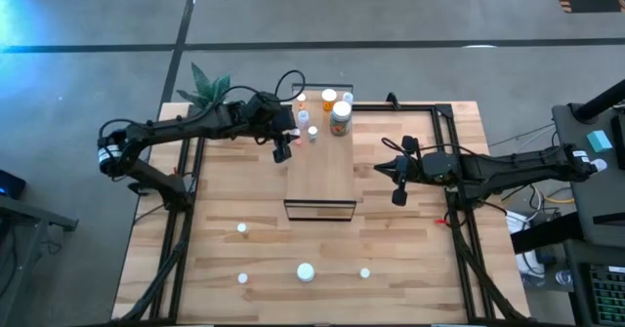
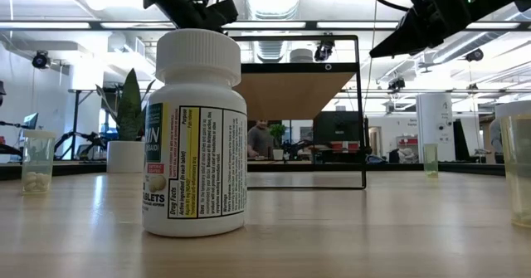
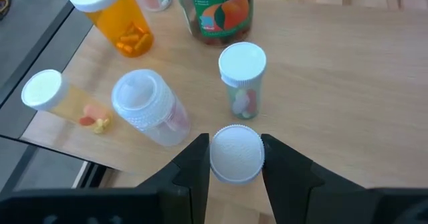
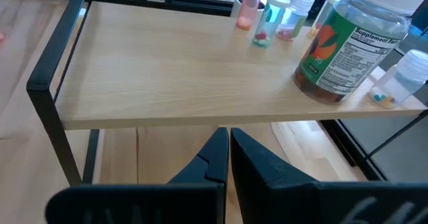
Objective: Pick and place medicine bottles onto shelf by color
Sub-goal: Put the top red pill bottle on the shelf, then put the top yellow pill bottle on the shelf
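Left gripper point(image 3: 235, 156) hovering over the far end of the shelf point(image 1: 320, 176), fingers point(image 3: 194, 164) clamped on a white-capped bottle point(image 3: 235, 153). Standing just beyond those fingers: one clear bottle point(image 3: 242, 78) with coloured pills, one ribbed-cap clear bottle point(image 3: 148, 108), one pale bottle point(image 3: 59, 100) out toward the shelf edge, one orange vial point(image 3: 115, 18), and one amber jar point(image 3: 219, 10) reading "Gummies". Right gripper point(image 4: 229, 158) waiting beside the shelf's long edge, fingers point(image 4: 212, 158) pressed together, holding nothing; past them, the same jar showing "Supplement Facts". Four loose white-capped bottles sitting on the tabletop point(image 1: 410, 259) in front of the shelf. Nearest the low camera, one white bottle point(image 2: 196, 137) with "TABLETS" partly showing on its label.
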